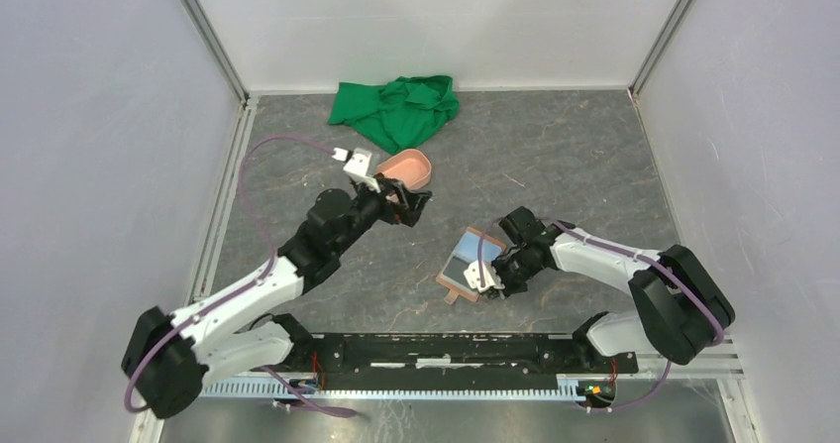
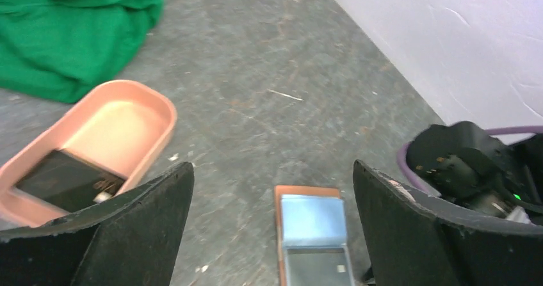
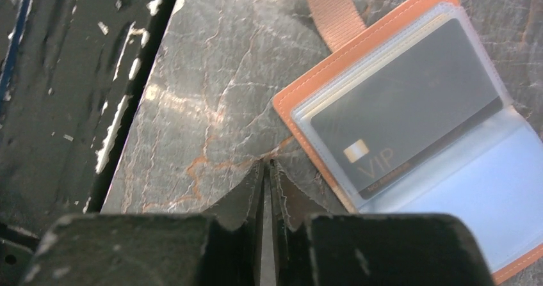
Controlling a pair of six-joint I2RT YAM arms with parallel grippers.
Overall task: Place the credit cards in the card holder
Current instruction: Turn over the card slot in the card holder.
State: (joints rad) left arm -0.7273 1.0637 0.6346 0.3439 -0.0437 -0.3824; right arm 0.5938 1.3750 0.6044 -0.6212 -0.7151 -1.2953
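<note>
Nearest us, a scuffed black mounting rail (image 1: 446, 349) runs along the near edge of the table (image 3: 192, 94), whose top is grey with a veined, stone-like pattern. Just beyond the rail, the right gripper (image 3: 266, 166) has its claw pinched together on nothing. Its two black tips meet low over the table, just beside the edge of the card holder (image 3: 291, 116).

The card holder lies open and flat, right of the table's middle. We see a tan-orange, leather-like folder with rounded corners. A ribbed strap tab (image 3: 330, 7) of the same colour sticks out from one side. Inside are layered clear plastic sleeves. One leaf holds a dark grey card (image 3: 403, 100) under the plastic, with a small gold chip and the letters "VIP". The other leaf shows a light blue card (image 3: 467, 196), smooth and plain.

Further out and to the left, the left gripper (image 2: 272, 171) hangs with its claw spread wide. Nothing sits between its broad, matte black fingers (image 2: 141, 235). It is above bare table on the near side of the tray (image 2: 168, 116), well apart from the card holder.

The tray is a salmon-pink oval dish, smooth, with a raised rounded rim. A second dark card (image 2: 67, 180) lies inside it toward one end.

Beyond the tray, a crumpled green cloth (image 1: 396, 109) is heaped at the table's far edge, against the plain white wall (image 1: 446, 17).
</note>
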